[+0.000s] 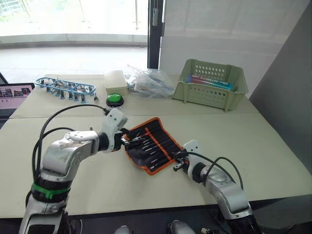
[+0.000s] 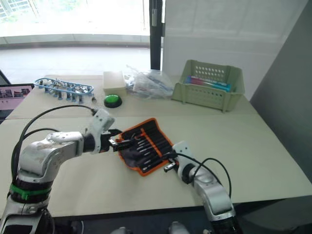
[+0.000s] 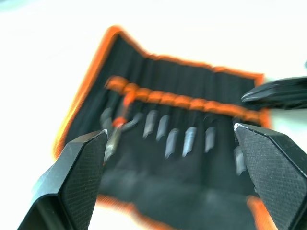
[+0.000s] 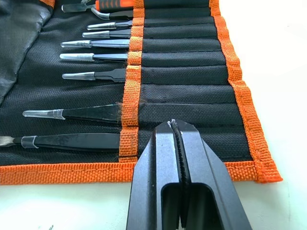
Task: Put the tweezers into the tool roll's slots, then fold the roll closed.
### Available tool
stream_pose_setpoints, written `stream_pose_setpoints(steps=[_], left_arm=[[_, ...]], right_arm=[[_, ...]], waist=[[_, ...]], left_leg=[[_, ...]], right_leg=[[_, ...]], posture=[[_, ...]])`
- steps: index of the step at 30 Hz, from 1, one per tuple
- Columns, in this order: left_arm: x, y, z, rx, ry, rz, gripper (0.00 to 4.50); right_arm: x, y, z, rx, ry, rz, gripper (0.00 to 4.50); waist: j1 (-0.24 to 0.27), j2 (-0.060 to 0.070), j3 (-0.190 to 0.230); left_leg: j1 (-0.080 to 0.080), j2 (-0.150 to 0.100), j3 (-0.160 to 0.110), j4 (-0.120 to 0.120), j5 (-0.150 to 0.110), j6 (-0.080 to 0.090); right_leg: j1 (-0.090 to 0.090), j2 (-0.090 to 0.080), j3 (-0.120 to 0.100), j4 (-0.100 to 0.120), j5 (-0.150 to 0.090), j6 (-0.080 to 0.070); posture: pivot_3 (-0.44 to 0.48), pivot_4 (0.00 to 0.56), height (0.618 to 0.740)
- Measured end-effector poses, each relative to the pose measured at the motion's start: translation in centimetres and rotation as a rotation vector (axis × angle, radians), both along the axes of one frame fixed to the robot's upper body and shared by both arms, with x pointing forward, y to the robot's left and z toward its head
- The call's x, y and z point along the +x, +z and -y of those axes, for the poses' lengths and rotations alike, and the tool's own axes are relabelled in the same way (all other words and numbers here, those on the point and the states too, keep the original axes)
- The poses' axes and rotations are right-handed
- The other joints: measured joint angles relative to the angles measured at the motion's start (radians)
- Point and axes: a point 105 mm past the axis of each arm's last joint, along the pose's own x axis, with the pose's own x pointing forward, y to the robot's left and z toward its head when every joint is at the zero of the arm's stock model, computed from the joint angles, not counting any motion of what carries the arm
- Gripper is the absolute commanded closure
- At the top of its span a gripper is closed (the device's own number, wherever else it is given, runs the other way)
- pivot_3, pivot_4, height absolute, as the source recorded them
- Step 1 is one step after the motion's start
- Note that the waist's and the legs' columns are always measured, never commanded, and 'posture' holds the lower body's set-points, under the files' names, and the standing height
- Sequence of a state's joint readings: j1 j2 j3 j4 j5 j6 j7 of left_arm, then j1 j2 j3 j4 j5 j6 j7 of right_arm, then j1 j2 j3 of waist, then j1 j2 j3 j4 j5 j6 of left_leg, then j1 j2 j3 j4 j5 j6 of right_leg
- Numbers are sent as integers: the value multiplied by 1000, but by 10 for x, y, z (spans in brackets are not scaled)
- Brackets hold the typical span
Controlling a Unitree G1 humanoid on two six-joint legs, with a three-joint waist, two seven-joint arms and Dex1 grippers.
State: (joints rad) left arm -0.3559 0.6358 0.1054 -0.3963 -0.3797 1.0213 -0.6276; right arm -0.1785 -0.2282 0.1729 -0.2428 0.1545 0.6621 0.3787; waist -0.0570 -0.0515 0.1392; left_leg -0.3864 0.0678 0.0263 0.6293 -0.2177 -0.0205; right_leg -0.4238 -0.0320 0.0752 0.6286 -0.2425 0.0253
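I have the tool roll (image 1: 152, 144) lying open and flat on the near table (image 1: 273, 146), mid-table, between my two arms; orange edging all round. The tweezers (image 4: 91, 72) sit side by side in the stitched slots, pointed ends sticking out past the orange band, bodies tucked under it; wrist view counts more than five tools, one with an orange handle at the far end of the row. Left gripper (image 3: 172, 182) hovers at the roll's left edge, fingers spread wide, nothing between them; right gripper (image 4: 175, 132) rests at the roll's right corner, fingers pressed together, tips over the black fabric just inside the edging, empty. On the far table: pale green basket (image 1: 210, 84), green button (image 1: 114, 100), blue-framed tool row (image 1: 65, 87), clear plastic bag (image 1: 148, 82).
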Motion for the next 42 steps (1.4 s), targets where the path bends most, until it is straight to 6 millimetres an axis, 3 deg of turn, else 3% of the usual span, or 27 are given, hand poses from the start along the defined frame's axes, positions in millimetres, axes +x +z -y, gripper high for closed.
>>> stream_pose_setpoints(steps=[4, 8, 12, 15, 20, 24, 28, 31, 35, 42], left_arm=[[-33, -36, -66, 36, 258, -11, 22], [-72, -52, -97, -58, 451, -26, 22], [-110, -59, -115, -108, 630, 22, 22], [-142, -73, -114, -128, 704, -9, 22], [-164, -77, -109, -140, 774, -18, 22], [-160, -78, -104, -149, 788, -8, 22], [-142, -74, -96, -153, 768, 32, 22], [-122, -72, -97, -132, 764, 67, 22], [-82, -72, -99, -98, 781, 105, 22], [-33, -74, -86, -74, 790, 126, 22]], right_arm=[[0, 0, 2, -8, 18, -4, 4500], [1, -3, 5, -16, 16, -13, 4500], [1, -5, 6, -23, 17, -21, 4500], [1, -5, 5, -22, 23, -21, 4500], [2, -5, 4, -25, 28, -24, 4500], [2, -5, 4, -26, 30, -24, 4500], [3, -4, 3, -25, 41, -21, 4500], [3, -4, 3, -24, 47, -22, 4500], [5, -4, 2, -24, 47, -25, 4500], [6, -2, 1, -22, 49, -17, 4500]], waist=[[5, -1, 0], [12, -2, 0], [14, -6, -2], [13, -7, -3], [11, -7, -2], [11, -7, -2], [10, -7, -2], [9, -7, -2], [11, -8, -3], [11, -10, -5]], left_leg=[[0, 1, 0, -1, 0, 0], [1, 0, 3, -1, 0, 0], [1, 0, 4, -1, -2, -3], [1, 0, 5, -1, -4, -7], [3, -1, 4, -1, -5, -8], [3, -1, 3, -1, -5, -9], [3, -1, 3, -1, -5, -8], [2, -1, 3, -1, -4, -6], [3, -1, 3, -1, 0, -1], [3, -1, 3, -1, 0, 0]], right_leg=[[-1, -1, -2, 0, -1, -3], [0, -7, -4, 0, -5, -9], [0, -10, -5, -1, -5, -10], [0, -12, -5, -3, -6, -10], [-2, -11, -5, -4, -6, -10], [-3, -10, -5, -5, -6, -10], [-1, -10, -5, -5, -6, -10], [0, -8, -5, -3, -6, -10], [1, -7, -5, -1, -5, -10], [2, -6, -5, 1, -4, -9]], posture=[[0, 150, 740], [0, 150, 740], [0, 150, 740], [0, 150, 740], [0, 150, 740], [0, 150, 740], [0, 150, 740], [0, 150, 740], [0, 150, 740], [0, 150, 740]])
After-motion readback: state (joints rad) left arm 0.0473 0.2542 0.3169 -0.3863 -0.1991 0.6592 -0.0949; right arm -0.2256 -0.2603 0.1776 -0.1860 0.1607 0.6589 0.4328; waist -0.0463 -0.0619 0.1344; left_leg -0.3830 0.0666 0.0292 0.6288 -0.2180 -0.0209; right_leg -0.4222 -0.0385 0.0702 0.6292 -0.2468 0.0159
